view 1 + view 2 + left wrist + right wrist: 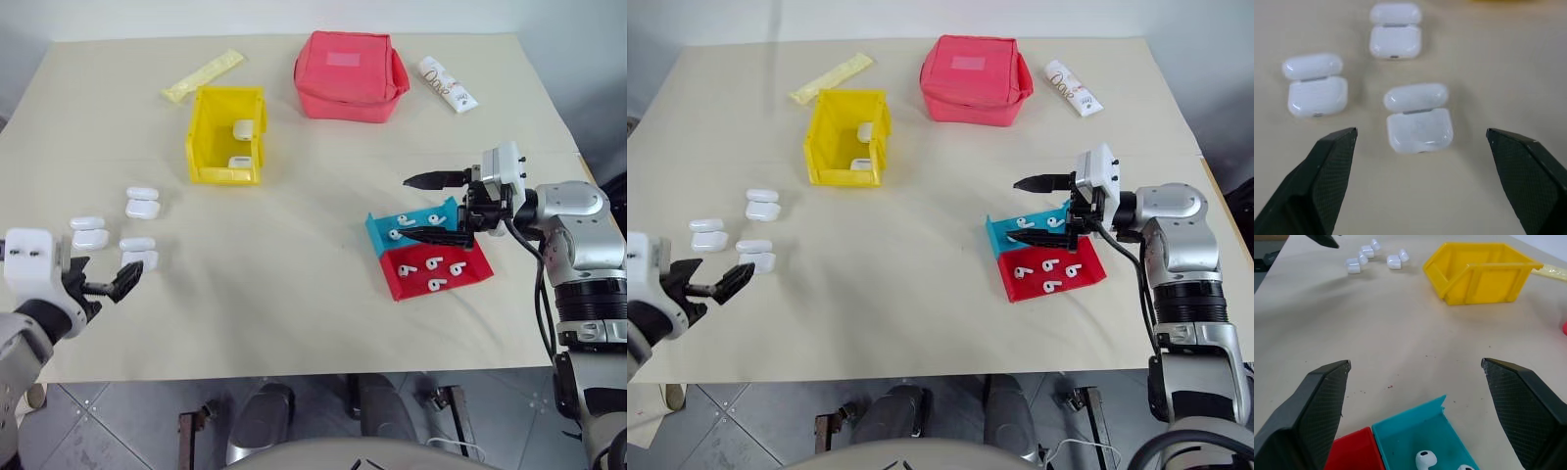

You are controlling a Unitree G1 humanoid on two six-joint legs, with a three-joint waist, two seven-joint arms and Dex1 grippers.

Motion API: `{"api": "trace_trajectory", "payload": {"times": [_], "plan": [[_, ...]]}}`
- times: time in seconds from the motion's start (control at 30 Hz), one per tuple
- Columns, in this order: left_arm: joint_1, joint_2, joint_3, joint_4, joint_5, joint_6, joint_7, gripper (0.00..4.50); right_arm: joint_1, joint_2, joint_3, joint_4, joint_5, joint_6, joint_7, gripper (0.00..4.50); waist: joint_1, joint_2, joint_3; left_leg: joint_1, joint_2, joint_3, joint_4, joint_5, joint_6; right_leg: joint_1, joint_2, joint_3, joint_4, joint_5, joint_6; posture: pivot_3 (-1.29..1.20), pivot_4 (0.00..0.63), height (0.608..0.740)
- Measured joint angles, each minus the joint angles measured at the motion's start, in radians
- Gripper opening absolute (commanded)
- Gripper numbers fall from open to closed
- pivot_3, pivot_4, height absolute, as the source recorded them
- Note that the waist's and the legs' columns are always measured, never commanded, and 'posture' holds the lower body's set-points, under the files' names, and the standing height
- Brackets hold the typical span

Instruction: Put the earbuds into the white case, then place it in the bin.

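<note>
Three white cases lie open at the table's left: one (142, 201) farther back, one (89, 231) to the left, one (138, 252) nearest. My left gripper (106, 279) is open just short of that nearest case (1419, 120), which sits between its fingers' lines. Earbuds lie in a blue tray (377, 230) and a red tray (470, 274), among them one (397, 233) in the blue and one (434, 262) in the red. My right gripper (405, 208) hangs open above the blue tray, empty. The yellow bin (204, 127) holds two more white cases (244, 128).
A red fabric pouch (350, 73) sits at the back, a white tube (448, 83) to its right and a yellow packet (204, 75) behind the bin. The table's front edge runs well clear of the left gripper.
</note>
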Motion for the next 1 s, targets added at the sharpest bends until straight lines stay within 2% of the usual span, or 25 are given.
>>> {"api": "trace_trajectory", "payload": {"times": [0.07,0.2,0.4,0.6,1.0], "plan": [[-0.126,-0.003,-0.038,0.009,0.014,0.149,0.046,4.48,0.010,0.000,0.001,-0.013,0.000,0.000,0.000,4.50,0.000,-0.001,0.000,0.000,0.000,0.000,0.000,0.000,-0.001,0.000,0.000,0.000,0.000,0.000,0.000,0.00,0.150,0.740],[-0.199,-0.003,-0.089,0.067,0.016,0.232,0.110,4.48,0.027,-0.001,0.000,-0.019,0.000,0.001,-0.002,4.50,-0.004,-0.001,-0.001,0.000,0.000,0.001,0.000,0.000,-0.001,-0.001,0.001,0.000,0.000,0.000,0.000,0.00,0.150,0.740],[-0.210,0.013,-0.138,0.142,-0.057,0.242,0.206,4.48,0.046,-0.004,-0.001,-0.041,0.002,0.005,-0.003,4.50,0.000,-0.001,-0.001,0.000,0.002,0.001,0.000,0.001,-0.003,-0.001,0.001,0.000,0.000,0.000,-0.001,0.00,0.150,0.740],[-0.285,0.050,-0.163,0.257,-0.125,0.242,0.310,4.48,0.061,-0.005,-0.006,-0.055,0.002,0.008,-0.008,4.50,0.002,-0.001,-0.001,0.000,0.001,0.001,0.001,0.001,-0.003,-0.001,0.000,0.000,0.001,0.000,-0.001,0.00,0.150,0.740],[-0.351,0.058,-0.221,0.415,-0.241,0.241,0.437,4.48,0.086,-0.008,-0.011,-0.089,0.003,0.025,-0.021,4.50,0.003,-0.001,-0.001,0.000,0.000,0.001,0.001,0.002,-0.003,-0.002,0.000,0.000,0.003,0.000,-0.001,0.00,0.150,0.740]]}}
